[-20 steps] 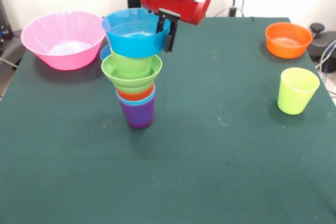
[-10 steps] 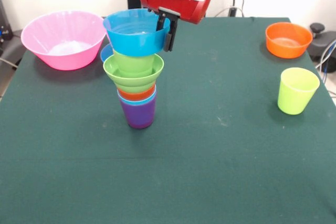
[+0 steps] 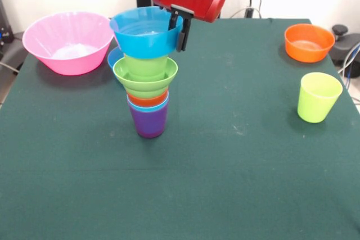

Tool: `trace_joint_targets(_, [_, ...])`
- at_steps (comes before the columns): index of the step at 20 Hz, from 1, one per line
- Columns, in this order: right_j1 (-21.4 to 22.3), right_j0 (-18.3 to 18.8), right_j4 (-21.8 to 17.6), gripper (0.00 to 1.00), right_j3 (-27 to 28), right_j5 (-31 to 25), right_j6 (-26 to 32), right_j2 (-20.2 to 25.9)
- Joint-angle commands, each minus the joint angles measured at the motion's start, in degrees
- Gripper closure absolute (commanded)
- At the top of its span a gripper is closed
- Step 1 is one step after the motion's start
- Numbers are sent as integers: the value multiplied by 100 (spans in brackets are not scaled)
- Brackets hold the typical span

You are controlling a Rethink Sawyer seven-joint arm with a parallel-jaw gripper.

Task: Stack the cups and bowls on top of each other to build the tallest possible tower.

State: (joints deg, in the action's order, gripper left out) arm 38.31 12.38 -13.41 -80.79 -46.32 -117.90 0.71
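Single front view, elevated, angled down over table (image 3: pixel 236 195).

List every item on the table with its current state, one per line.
tower: upright on purple base cup
blue bowl: topmost, rim pinched by gripper
pink bowl: upright, apart
orange bowl: upright, apart
yellow-green cup: upright, unstacked
second blue bowl: behind tower, mostly hidden

Arm reaches down from above, gripper (image 3: pixel 178 31) pointing down (fingers clamped, approx. vertical).
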Motion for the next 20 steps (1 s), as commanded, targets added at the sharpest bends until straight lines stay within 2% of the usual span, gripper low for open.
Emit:
trace_joint_targets(1, [-33, -65, -159, 100, -393, -555, 439, 376])
trace_joint_targets(8, [23, -31, -188, 100, -438, -598, 488, 363])
trace_joint_targets(16, [-142, 53, -358, 100, -541, -169, 503, 326])
trace_joint_targets(20, [-125, 55, -391, 100, -558, -164, 527, 305])
